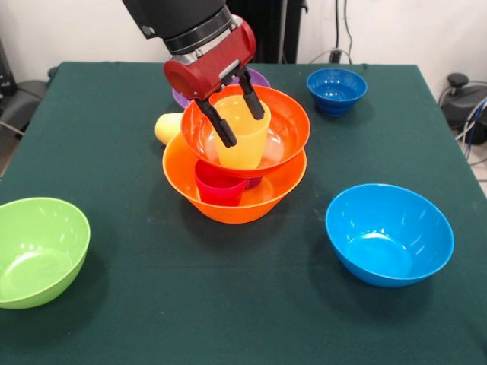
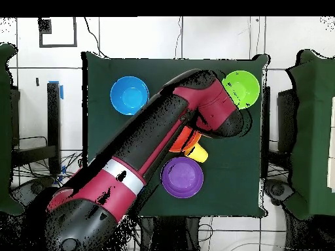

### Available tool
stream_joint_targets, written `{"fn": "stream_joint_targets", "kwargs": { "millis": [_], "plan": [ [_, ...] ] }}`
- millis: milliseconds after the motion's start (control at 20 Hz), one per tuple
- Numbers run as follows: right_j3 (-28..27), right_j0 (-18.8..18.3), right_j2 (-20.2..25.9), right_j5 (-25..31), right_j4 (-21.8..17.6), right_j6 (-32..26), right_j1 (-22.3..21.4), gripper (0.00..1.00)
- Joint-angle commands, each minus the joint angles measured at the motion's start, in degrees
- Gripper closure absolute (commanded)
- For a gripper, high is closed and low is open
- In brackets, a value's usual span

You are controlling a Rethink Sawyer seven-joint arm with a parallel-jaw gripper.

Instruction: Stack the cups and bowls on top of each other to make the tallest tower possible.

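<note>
Lime green bowl (image 1: pixel 38 251) nearest; overhead, the arm (image 2: pixel 150 140) hides the tower (image 1: pixel 236 163).

Dark green table (image 1: pixel 228 304), white wall (image 1: pixel 61 30), cables (image 1: pixel 342 30) behind, tiled floor (image 2: pixel 131 39).

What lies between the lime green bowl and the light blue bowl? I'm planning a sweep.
Only bare green cloth between lime green bowl and light blue bowl, front view.
</note>
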Motion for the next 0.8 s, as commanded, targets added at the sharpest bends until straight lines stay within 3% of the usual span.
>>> {"fn": "stream_joint_targets", "kwargs": {
  "millis": [50,300,800],
  "plan": [
    [2.2,1.3,8.4,5.5,2.1,-10.7,0.0,0.0],
    [0.4,3.3,4.8,6.9,-0.4,-9.5,0.0,0.0],
    [-7.6,8.8,-6.6,6.5,-6.6,3.9,1.5,0.0]
  ]
}}
